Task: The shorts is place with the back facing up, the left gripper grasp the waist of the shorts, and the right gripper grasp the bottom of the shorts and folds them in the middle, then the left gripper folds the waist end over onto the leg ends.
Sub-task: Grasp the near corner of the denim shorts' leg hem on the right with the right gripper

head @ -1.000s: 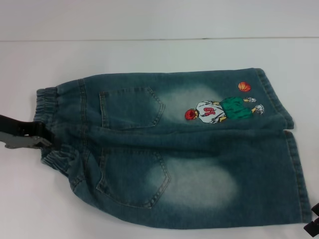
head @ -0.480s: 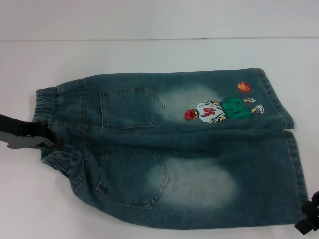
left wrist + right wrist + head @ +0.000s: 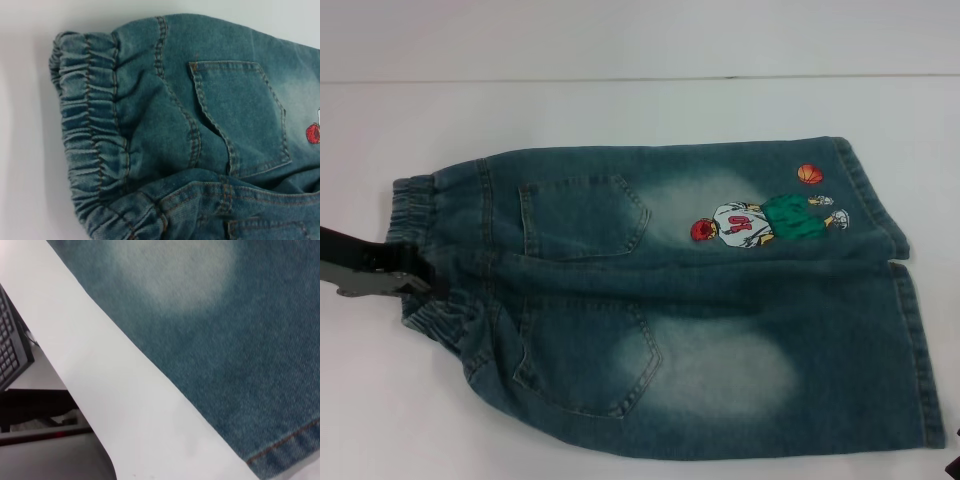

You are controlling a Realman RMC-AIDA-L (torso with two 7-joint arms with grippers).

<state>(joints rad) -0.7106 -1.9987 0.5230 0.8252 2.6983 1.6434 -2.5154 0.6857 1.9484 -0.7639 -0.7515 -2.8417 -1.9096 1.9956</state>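
Note:
The shorts (image 3: 700, 300) lie flat and back up on the white table, the embroidered player (image 3: 760, 222) on the far leg. The ruffled waist (image 3: 415, 200) is at the left, and it shows at the left of the left wrist view as gathered elastic (image 3: 90, 130). My left gripper (image 3: 420, 280) comes in from the left edge and is shut on the middle of the waist, where the denim puckers around it. The bottom of the shorts (image 3: 920, 350) points right. Only a dark sliver of my right gripper (image 3: 952, 468) shows, at the near right corner by the near leg's hem (image 3: 285, 445).
The white table (image 3: 640, 110) runs far behind the shorts to a pale back wall. In the right wrist view the table's front edge (image 3: 100, 405) cuts across, with a dark keyboard (image 3: 10, 345) below and beyond it.
My right gripper rose into the lower right corner half a second ago and has since moved back almost out of the head view. The left gripper and the shorts have barely moved.

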